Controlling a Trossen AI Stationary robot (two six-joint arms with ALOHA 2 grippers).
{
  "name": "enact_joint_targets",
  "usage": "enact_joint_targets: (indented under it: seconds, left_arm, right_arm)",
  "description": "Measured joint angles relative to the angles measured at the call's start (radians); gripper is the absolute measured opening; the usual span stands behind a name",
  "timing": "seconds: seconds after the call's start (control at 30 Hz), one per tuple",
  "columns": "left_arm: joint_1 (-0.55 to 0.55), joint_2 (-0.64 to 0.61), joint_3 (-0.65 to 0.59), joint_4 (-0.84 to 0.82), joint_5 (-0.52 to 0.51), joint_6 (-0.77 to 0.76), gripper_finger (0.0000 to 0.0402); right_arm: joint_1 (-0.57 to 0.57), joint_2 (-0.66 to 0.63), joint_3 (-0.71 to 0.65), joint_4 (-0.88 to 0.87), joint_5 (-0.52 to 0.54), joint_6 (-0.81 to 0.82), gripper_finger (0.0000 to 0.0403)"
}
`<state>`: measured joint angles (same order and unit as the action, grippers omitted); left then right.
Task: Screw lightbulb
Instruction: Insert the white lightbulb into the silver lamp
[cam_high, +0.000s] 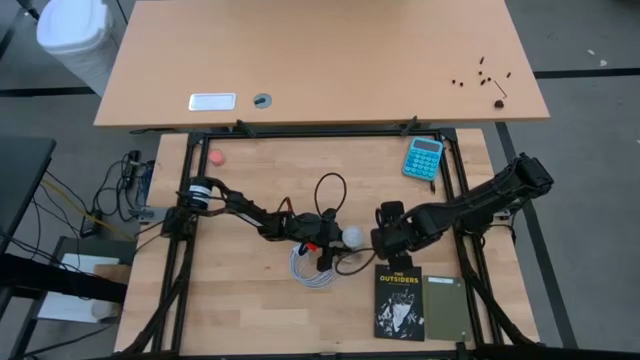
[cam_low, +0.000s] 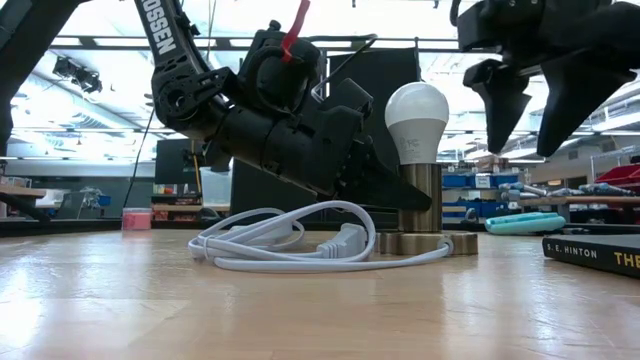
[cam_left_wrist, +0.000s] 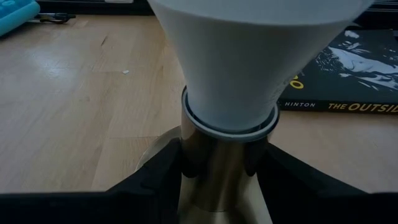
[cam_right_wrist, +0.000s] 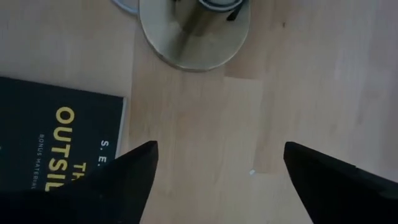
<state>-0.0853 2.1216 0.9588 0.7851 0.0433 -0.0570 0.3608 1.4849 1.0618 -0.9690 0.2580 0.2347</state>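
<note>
Two grippers flank the socket (cam_low: 420, 215). Left of it, our left gripper (cam_left_wrist: 217, 168) pinches the metal stem. On the socket stands the lightbulb (cam_low: 417, 122), upright, long axis vertical, dome upward. We judge it light, smooth and fragile, best held around its widest part. Right of the socket, our right gripper (cam_right_wrist: 217, 180) hangs spread.

White lightbulb (cam_low: 417, 122) on a brass-toned socket (cam_low: 424, 215), white cable (cam_low: 290, 240), turquoise calculator (cam_high: 423, 158).
</note>
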Motion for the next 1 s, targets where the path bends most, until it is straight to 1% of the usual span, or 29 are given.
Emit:
enact_joint_targets:
  seconds: [0.17,0.43,0.6,0.8,0.9,1.0]
  left_arm:
    - [0.0,0.001,-0.001,0.015,0.0,-0.003,0.0184]
    - [0.0,0.001,-0.001,0.014,0.0,-0.003,0.0184]
    - [0.0,0.0,0.0,0.014,0.0,-0.004,0.0184]
    - [0.0,0.0,0.0,0.014,0.0,-0.006,0.0184]
    - [0.0,0.0,0.0,0.013,0.0,-0.007,0.0184]
    - [0.0,0.0,0.0,0.011,0.0,-0.006,0.0184]
  right_arm:
    - [0.011,0.0,0.0,0.029,0.052,0.025,0.0362]
    - [0.007,0.002,0.0,0.045,0.056,0.103,0.0362]
    - [-0.017,0.002,0.0,0.057,0.029,0.154,0.0362]
    - [-0.033,0.003,-0.001,0.064,0.017,0.156,0.0362]
    - [-0.043,0.022,-0.001,0.072,0.01,0.153,0.0362]
    - [-0.055,0.066,0.003,0.083,-0.025,0.129,0.0362]
